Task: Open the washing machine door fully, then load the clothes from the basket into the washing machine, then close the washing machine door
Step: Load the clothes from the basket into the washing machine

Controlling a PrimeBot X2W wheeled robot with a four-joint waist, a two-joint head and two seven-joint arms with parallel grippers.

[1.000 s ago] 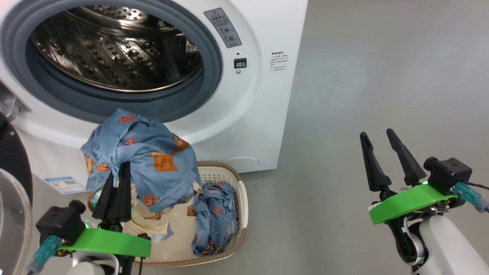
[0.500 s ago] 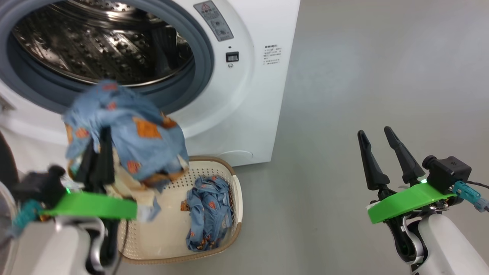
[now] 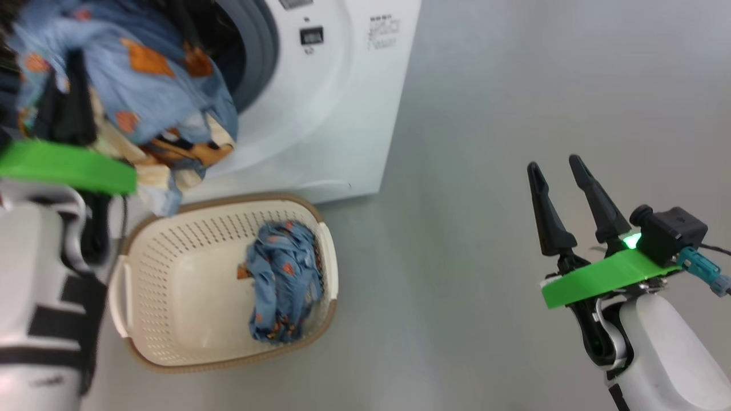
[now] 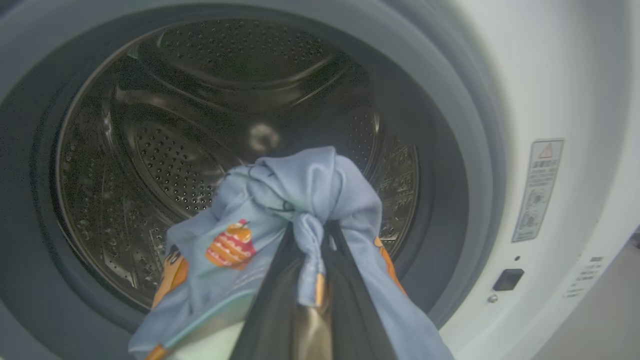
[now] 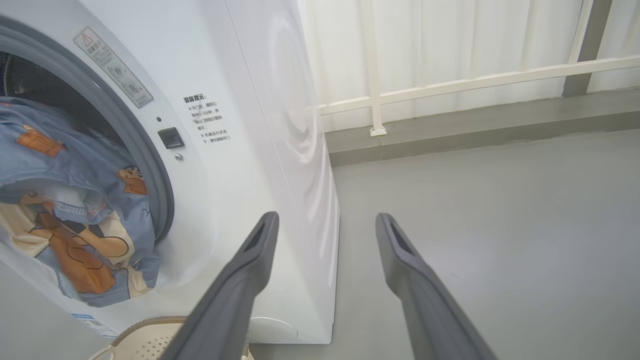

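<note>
My left gripper (image 3: 68, 85) is shut on a light-blue garment of the clothes (image 3: 148, 74), held up at the mouth of the washing machine (image 3: 320, 114). In the left wrist view the bunched garment (image 4: 310, 190) hangs over the dark fingers (image 4: 270, 310) in front of the steel drum (image 4: 175, 150) and grey ring (image 4: 450, 175). Another blue garment (image 3: 280, 279) lies in the cream basket (image 3: 171, 251) on the floor below. My right gripper (image 3: 553, 162) stands open and empty far to the right. The washing machine door is out of view.
Bare grey floor (image 3: 485, 114) stretches right of the machine. In the right wrist view, the open right gripper (image 5: 326, 216) points past the machine's corner (image 5: 300, 150) toward a white railing (image 5: 450, 85), with the basket's rim (image 5: 145, 325) low at the left.
My left gripper has lifted the blue garment out of the basket and up to the drum opening. The head camera has swung too. The right gripper stays put and open.
</note>
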